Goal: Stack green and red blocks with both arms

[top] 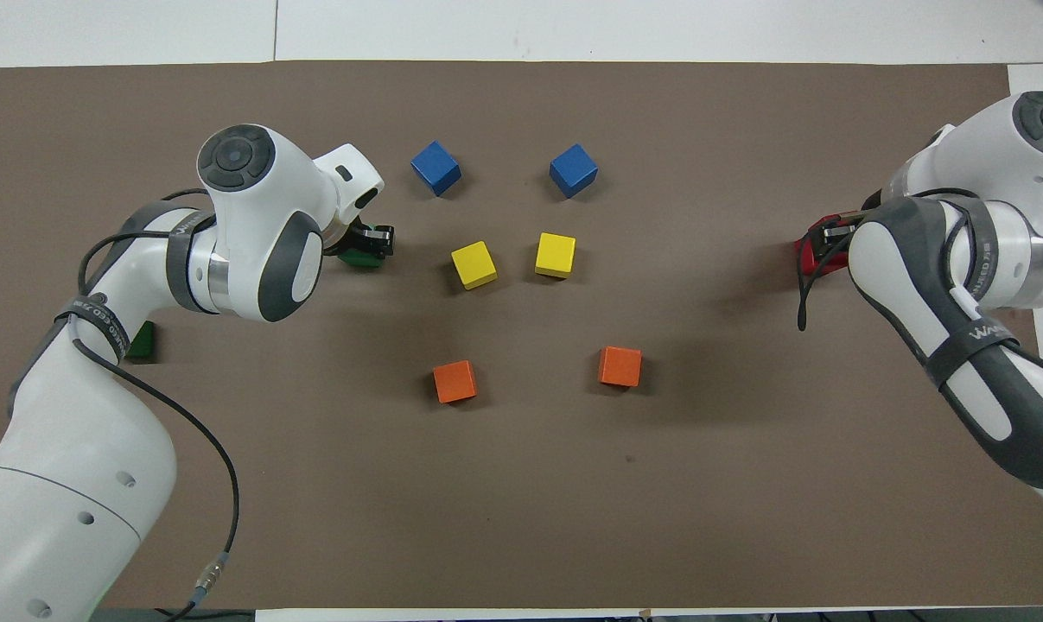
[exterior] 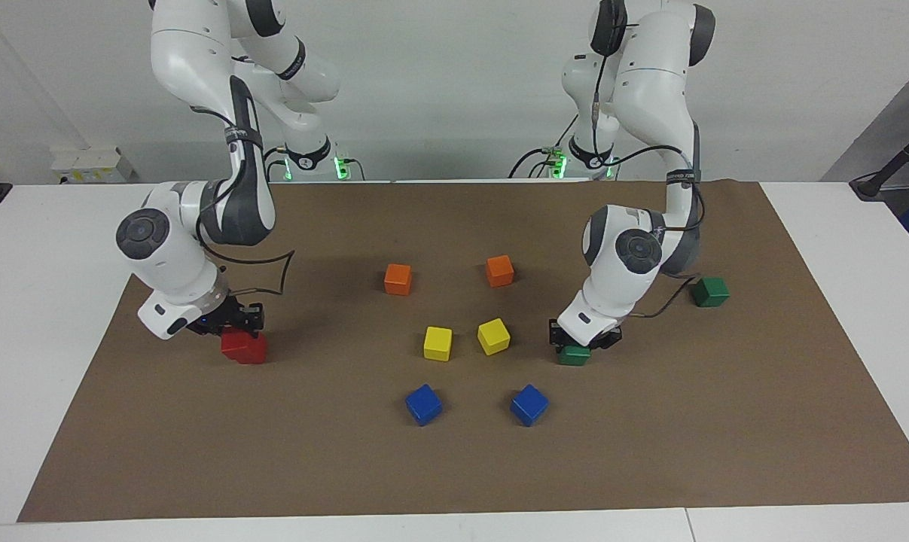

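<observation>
**blockhead_22:** Left gripper (exterior: 584, 340) is down on a green block (exterior: 574, 355), fingers pinched in on its sides, with the block sitting on the brown mat (exterior: 454, 467) beside the yellow blocks (exterior: 493, 336), toward the left arm's end. Right gripper (exterior: 232, 322) is clamped on a red block (exterior: 244, 348) at the right arm's end of the mat. I can't tell if that's one red block or two stacked, since the arm covers it from above.

**tabletop_tim:** Yep, both closed tight. Blocks look like plain matte cubes, all one size, dark green and bright red. The second green block (exterior: 710, 291) sits loose, nearer to the robots than the gripped one and closer to the mat's edge. Orange blocks (exterior: 398, 278) and blue blocks (exterior: 423, 404) are in the middle, nothing touching them.
</observation>
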You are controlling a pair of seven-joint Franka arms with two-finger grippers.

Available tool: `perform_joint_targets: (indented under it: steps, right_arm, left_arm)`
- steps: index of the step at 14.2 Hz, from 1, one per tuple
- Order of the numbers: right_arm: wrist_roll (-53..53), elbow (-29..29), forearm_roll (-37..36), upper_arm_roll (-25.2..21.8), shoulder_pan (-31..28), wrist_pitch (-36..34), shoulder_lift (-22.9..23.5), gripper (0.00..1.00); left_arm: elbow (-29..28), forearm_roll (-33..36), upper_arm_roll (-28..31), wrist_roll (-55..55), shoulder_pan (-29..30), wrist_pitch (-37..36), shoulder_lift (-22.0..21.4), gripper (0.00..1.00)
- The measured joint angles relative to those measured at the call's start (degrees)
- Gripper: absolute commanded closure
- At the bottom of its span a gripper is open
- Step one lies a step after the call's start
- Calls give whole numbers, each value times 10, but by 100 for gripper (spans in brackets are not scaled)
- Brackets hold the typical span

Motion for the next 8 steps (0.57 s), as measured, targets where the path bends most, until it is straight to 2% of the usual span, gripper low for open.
perform_joint_targets:
  steps: [3,6,8]
  right_arm:
    - [4,-6,0,0,0,0,-5,100]
    - [4,-10,0,0,0,0,-8,100]
    - [4,-11,0,0,0,2,-8,100]
  left_arm:
    - [26,0,9,-1,30,-82,-33,100]
    - [26,1,14,83,126,-212,-130,100]
    - [-4,4,16,159,192,-233,-178,100]
